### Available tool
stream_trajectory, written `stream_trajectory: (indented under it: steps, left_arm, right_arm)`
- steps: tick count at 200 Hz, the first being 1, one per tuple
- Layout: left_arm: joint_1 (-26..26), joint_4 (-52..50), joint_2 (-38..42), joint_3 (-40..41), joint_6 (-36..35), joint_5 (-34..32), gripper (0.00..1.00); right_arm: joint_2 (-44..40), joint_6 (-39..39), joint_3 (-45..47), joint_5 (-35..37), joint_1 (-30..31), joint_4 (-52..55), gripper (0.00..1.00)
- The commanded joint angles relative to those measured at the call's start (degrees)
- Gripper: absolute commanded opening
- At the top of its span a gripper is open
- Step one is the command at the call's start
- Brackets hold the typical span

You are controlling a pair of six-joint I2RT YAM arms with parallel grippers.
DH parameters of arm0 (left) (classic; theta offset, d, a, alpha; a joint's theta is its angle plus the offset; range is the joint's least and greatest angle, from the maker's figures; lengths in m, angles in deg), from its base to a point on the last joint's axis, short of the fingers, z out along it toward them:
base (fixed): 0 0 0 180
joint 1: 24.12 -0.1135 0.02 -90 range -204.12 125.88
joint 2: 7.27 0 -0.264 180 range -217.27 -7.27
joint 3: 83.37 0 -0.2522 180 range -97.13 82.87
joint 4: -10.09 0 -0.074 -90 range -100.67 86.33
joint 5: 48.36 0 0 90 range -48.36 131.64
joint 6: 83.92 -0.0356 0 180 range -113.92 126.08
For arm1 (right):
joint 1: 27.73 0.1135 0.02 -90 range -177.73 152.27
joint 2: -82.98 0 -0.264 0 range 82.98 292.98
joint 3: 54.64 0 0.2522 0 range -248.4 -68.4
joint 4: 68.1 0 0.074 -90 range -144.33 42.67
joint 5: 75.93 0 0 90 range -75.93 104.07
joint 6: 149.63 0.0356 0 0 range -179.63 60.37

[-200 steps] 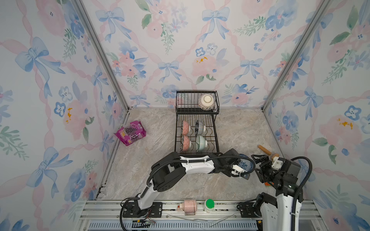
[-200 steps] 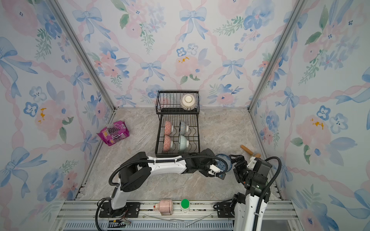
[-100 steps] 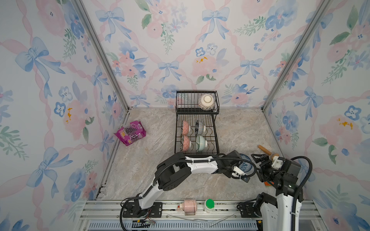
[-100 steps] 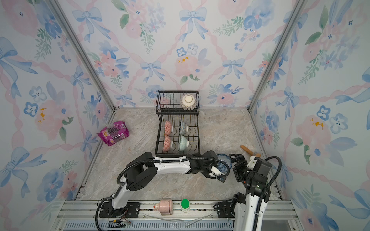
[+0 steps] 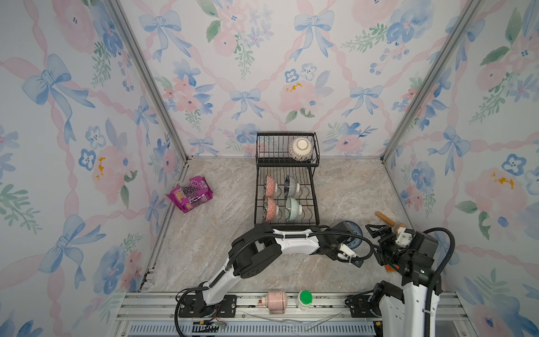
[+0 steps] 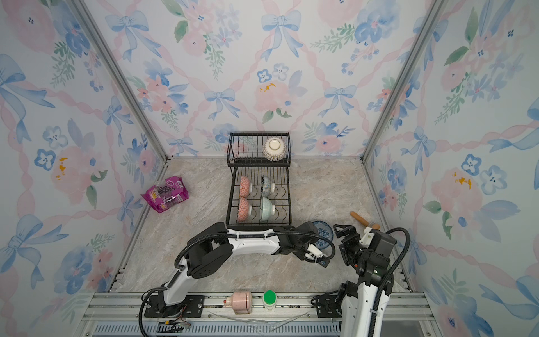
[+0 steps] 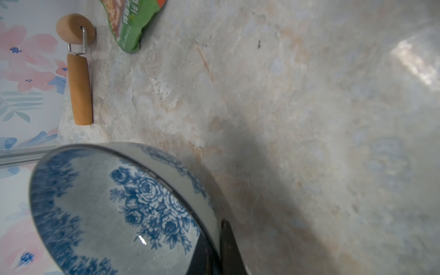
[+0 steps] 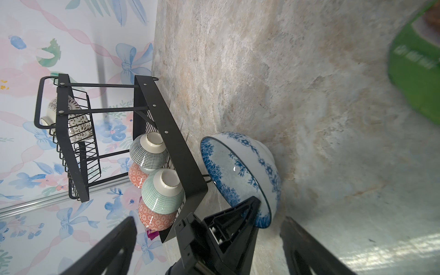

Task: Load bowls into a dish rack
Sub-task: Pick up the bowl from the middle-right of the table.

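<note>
A blue floral bowl [image 5: 354, 233] [image 6: 323, 230] is tipped on edge just past the front right corner of the black dish rack [image 5: 294, 225] [image 8: 171, 133]. My left gripper [image 7: 217, 240] is shut on that bowl's rim [image 8: 238, 171], one finger inside and one outside. In the left wrist view the bowl's inside [image 7: 119, 209] fills the near corner. The rack's lower tier holds two pink-red bowls [image 5: 270, 186], a lattice bowl [image 5: 292, 185] and a mint bowl [image 5: 293, 207]. A cream patterned bowl [image 5: 300, 148] lies upturned in the upper basket. My right gripper [image 5: 377, 230] stands open just right of the held bowl.
A wooden roller [image 5: 385, 218] [image 7: 79, 92] lies by the right wall. A green packet [image 7: 133, 21] [image 8: 416, 71] is near it. A purple snack bag [image 5: 190, 194] sits at the left wall. A pink bottle [image 5: 275, 302] and a green-capped one [image 5: 304, 299] rest on the front rail.
My left jaws have closed onto the blue floral bowl's rim, and the left arm's elbow has shifted a little right. The right arm has stayed where it was, open.
</note>
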Motion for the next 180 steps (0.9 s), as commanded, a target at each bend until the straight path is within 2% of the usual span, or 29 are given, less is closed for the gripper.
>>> stream_trajectory:
  steps: [1, 74, 136, 180]
  left_arm:
    - [-0.02, -0.91, 5.31, 0.87, 3.09, 2.02, 0.00]
    - [-6.29, -0.01, 17.35, 4.44, 17.16, 14.53, 0.00]
    - [-13.52, 10.45, 26.87, 10.80, 29.80, 26.59, 0.00]
    - [-20.06, 19.65, 32.34, 15.30, 44.36, 37.07, 0.00]
  right_arm:
    - [-0.24, 0.29, -1.14, -1.20, -0.24, -1.79, 0.96]
    - [0.11, -0.02, -4.01, -3.62, 2.00, -5.07, 0.96]
    - [0.72, 0.07, -5.04, -5.83, 3.61, -7.44, 0.96]
    - [0.39, -0.32, -5.14, -6.27, 5.03, -8.38, 0.96]
